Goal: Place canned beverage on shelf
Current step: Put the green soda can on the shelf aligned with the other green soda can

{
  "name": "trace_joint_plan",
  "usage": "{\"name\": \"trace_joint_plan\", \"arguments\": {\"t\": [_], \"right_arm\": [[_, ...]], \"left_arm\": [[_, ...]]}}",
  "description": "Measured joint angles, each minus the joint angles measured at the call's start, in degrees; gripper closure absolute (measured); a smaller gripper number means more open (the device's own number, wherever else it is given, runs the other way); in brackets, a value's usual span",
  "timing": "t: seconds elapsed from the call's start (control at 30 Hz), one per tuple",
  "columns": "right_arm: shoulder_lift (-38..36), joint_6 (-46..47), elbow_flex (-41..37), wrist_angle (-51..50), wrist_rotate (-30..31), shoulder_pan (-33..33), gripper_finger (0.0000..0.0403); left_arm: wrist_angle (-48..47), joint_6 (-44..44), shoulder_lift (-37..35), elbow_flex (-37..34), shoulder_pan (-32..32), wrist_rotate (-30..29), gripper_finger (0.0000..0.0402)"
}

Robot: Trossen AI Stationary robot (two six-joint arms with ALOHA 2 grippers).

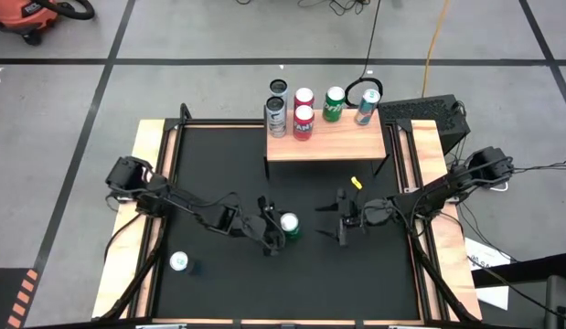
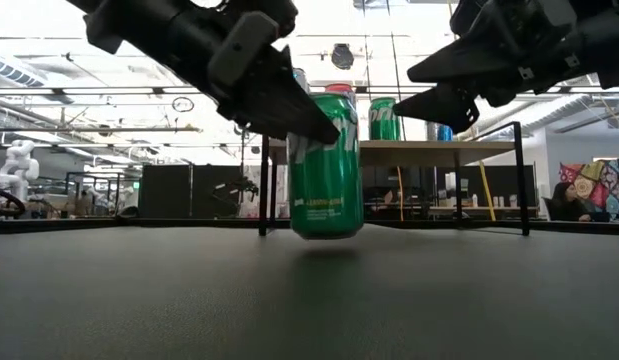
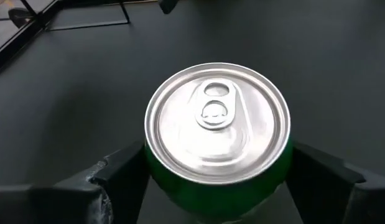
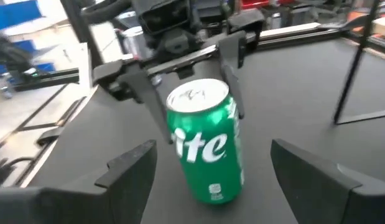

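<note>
Low view showing left claw point(image 2: 307, 122) pinching green can point(image 2: 326, 165) lifting just off the surface point(image 2: 309, 300), right claw point(image 2: 444, 85) hanging spread, empty, near the shelf point(image 2: 439, 150).

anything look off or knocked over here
Nothing is spilled or toppled. The green can sits slightly tilted in the left gripper, lifted off the black table. A lone can stands far from the shelf. The right gripper is open nearby.
</note>
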Motion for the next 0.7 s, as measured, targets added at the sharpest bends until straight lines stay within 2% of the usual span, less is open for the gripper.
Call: {"name": "trace_joint_plan", "arguments": {"t": [0.17,0.37,0.7], "right_arm": [[0.5,-1.1,0.0,0.0,2.6,0.0,0.0098],[0.5,-1.5,0.0,0.4,2.5,0.0,0.0097],[5.4,-0.4,2.2,2.2,2.5,0.0,0.0056]], "left_arm": [[0.4,-0.1,1.2,1.0,1.0,-0.4,0.0057],[0.2,0.0,1.2,1.2,1.1,-0.7,0.0052],[-6.8,-0.4,-5.4,1.2,1.1,-2.0,0.0051]]}}
